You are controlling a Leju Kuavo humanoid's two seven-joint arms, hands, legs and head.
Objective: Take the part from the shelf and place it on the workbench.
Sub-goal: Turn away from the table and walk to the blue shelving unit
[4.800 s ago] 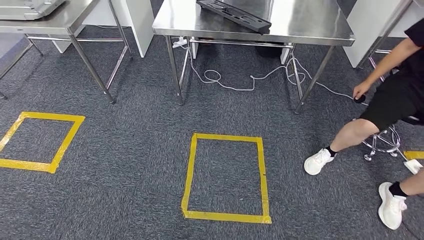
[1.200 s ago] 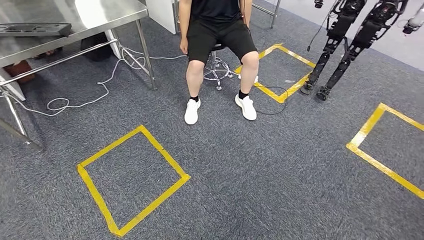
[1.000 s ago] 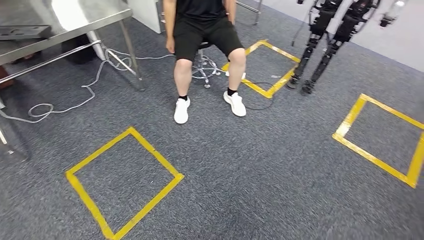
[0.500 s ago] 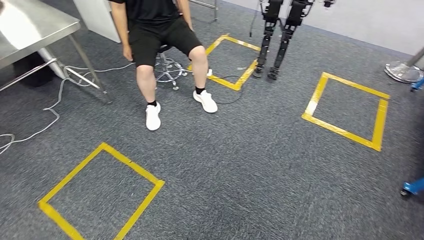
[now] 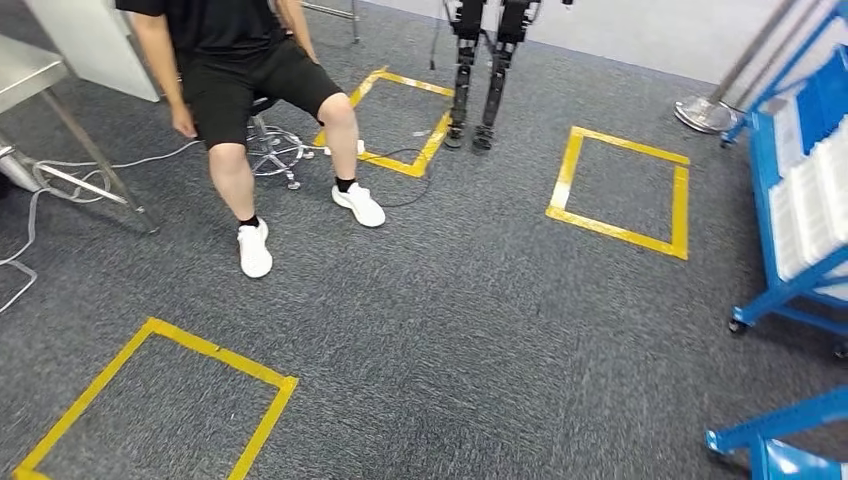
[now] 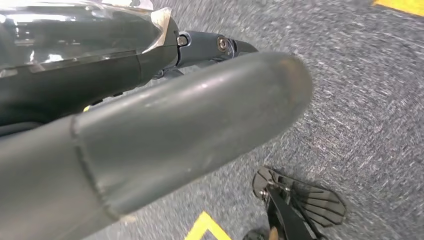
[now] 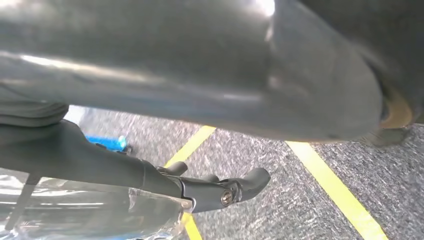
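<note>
Overhead, the head view looks down on grey carpet [image 5: 470,330] marked with squares of yellow tape. One taped square [image 5: 150,400] lies near on the left, another [image 5: 620,190] lies farther off to the right, and a third [image 5: 395,120] sits far back beside a seated person. That person [image 5: 240,90], in a black shirt, black shorts and white shoes, sits on a wheeled stool [image 5: 275,150] at the far left. Just left of them stands the leg of a steel table [image 5: 25,75], with a white cable [image 5: 30,250] trailing on the floor beneath it. Just right of the far square stand the dark legs of another robot [image 5: 480,70]. Along the right edge is a blue shelf [image 5: 800,180] on wheels, holding white plastic bins. A second blue frame [image 5: 770,435] juts in at the near right corner.

In the left wrist view, the left hand [image 6: 165,130] hangs over the carpet, its thick grey thumb stretched out and dark fingers [image 6: 210,45] lying straight beyond it, with nothing in its grasp. In the right wrist view, the right hand [image 7: 200,95] likewise hangs above carpet and yellow tape, thumb extended, dark fingers [image 7: 230,190] loosely stretched and apart from the thumb, with nothing in its grasp.
</note>
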